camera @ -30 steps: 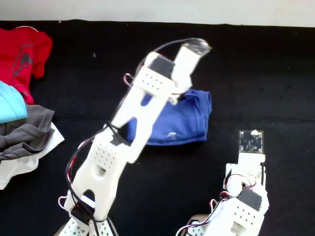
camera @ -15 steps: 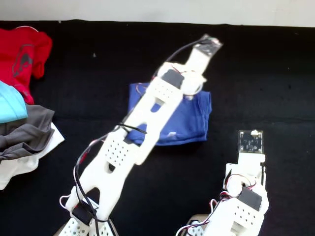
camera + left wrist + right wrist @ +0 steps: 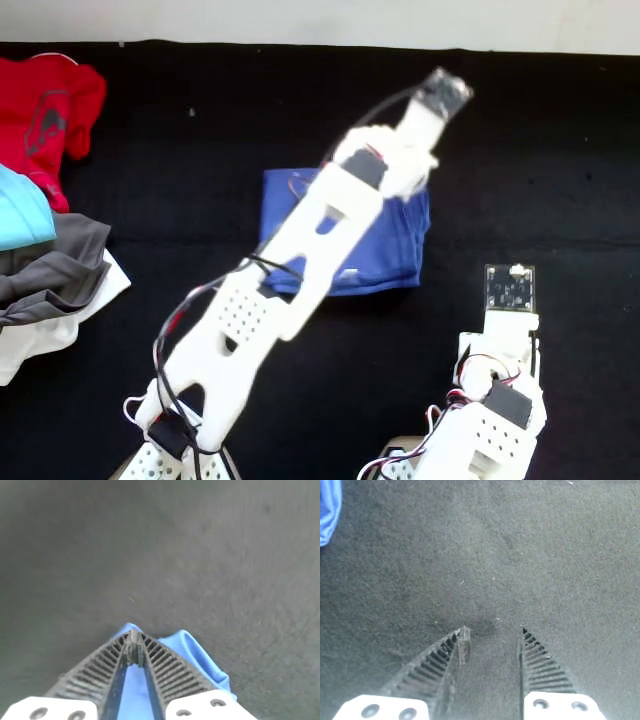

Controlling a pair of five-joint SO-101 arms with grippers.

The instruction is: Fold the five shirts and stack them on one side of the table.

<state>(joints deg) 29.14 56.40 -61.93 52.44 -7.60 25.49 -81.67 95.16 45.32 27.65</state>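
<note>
Black table (image 3: pixel 560 150) — blue shirt (image 3: pixel 385 250) mid-table; shirt pile (image 3: pixel 60 260) at edge

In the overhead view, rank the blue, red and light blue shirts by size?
1. Blue shirt, partly under the left arm.
2. Red shirt, cut by the edge.
3. Light blue shirt, smallest, also cut off.

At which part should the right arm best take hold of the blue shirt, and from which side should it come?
The near right corner of the blue shirt, approached from the right. That folded edge lies flat and free, facing the open right pincer, while the left arm crosses the middle and the left pincer, shut, seems to hold the far edge.
</note>
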